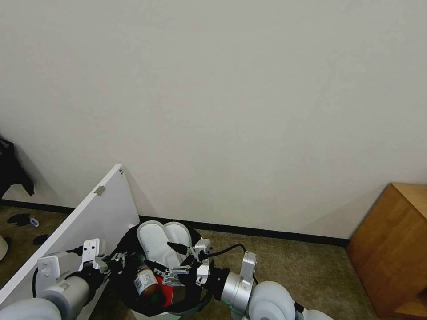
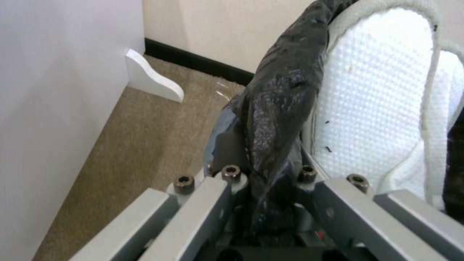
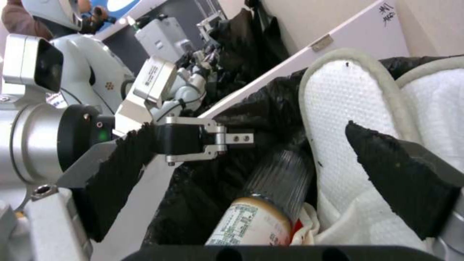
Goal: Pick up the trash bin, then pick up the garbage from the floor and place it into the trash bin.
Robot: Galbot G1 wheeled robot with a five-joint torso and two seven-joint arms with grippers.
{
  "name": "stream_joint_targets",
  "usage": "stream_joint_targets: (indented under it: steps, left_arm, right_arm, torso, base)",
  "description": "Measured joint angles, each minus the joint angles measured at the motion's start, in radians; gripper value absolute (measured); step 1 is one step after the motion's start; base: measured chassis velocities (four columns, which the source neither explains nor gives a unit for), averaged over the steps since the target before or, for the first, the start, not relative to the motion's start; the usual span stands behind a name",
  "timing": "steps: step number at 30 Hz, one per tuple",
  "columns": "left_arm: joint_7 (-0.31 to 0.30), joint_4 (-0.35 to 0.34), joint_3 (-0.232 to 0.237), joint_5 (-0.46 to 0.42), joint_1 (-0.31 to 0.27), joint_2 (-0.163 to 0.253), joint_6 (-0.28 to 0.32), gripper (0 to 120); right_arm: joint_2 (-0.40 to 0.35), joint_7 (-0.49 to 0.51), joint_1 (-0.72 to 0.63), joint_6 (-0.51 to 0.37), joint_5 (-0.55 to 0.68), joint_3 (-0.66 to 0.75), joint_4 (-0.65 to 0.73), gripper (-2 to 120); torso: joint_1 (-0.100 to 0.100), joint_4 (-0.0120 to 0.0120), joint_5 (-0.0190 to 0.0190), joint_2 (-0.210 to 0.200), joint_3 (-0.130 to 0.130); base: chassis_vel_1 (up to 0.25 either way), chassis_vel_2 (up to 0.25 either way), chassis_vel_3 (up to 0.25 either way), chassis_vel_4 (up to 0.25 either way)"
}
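Note:
The trash bin (image 1: pixel 126 253), lined with a black bag, sits low in the head view between my arms. My left gripper (image 1: pixel 116 261) is shut on its bagged rim (image 2: pixel 280 108), and the left wrist view shows the fingers (image 2: pixel 227 195) clamped on the black plastic. Garbage lies inside: two white slippers (image 1: pixel 162 242) standing upright, a labelled bottle (image 3: pixel 263 217) with a ribbed clear body, and something red (image 1: pixel 167 294) beneath it. My right gripper (image 1: pixel 175 262) hovers open over the bin's mouth, its black pads (image 3: pixel 401 181) spread to either side of the bottle and a slipper (image 3: pixel 348 108), holding nothing.
A white panel (image 1: pixel 89 218) leans just left of the bin, close to my left arm. A wooden cabinet (image 1: pixel 396 249) stands at the right. The wall with its black baseboard (image 1: pixel 267 232) runs behind. Small dark items (image 1: pixel 20 219) lie on the carpet (image 1: pixel 302 271) at far left.

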Motion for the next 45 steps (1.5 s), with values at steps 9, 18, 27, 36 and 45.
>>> stream_joint_targets:
  steps: [9, 18, 27, 36, 45]
  left_arm:
    - [-0.002, 0.005, 0.000, -0.001, -0.003, -0.006, 0.000, 4]
    - [0.011, 0.016, -0.013, 0.016, -0.012, -0.023, 0.000, 4]
    - [0.030, -0.009, -0.021, 0.067, 0.007, -0.038, 0.000, 4]
    - [0.035, -0.029, -0.020, 0.102, 0.009, -0.053, 0.000, 4]
    - [0.052, -0.025, -0.023, 0.136, 0.013, -0.074, 0.000, 4]
  right_arm:
    - [0.002, 0.015, 0.001, 0.030, -0.034, 0.048, 0.032, 100]
    - [-0.132, 0.154, -0.113, 0.143, -0.103, 0.324, 0.112, 100]
    - [-0.178, 0.197, -0.450, 0.144, -0.244, 0.716, 0.185, 100]
    - [-0.097, 0.148, -0.677, 0.143, -0.406, 0.994, 0.244, 100]
    - [0.004, 0.168, -0.804, 0.134, -0.533, 1.139, 0.284, 100]
  torso:
    - [0.000, 0.0002, 0.0000, 0.000, 0.000]
    - [0.000, -0.0002, 0.0000, 0.000, 0.000]
    - [0.000, 0.0000, 0.0003, 0.000, 0.000]
    - [0.000, 0.0002, 0.0000, 0.000, 0.000]
    - [0.000, 0.0002, -0.0001, 0.000, 0.000]
  base:
    - [0.000, 0.000, 0.000, 0.000]
    - [0.000, 0.000, 0.000, 0.000]
    - [0.000, 0.000, 0.000, 0.000]
    - [0.000, 0.000, 0.000, 0.000]
    - [0.000, 0.000, 0.000, 0.000]
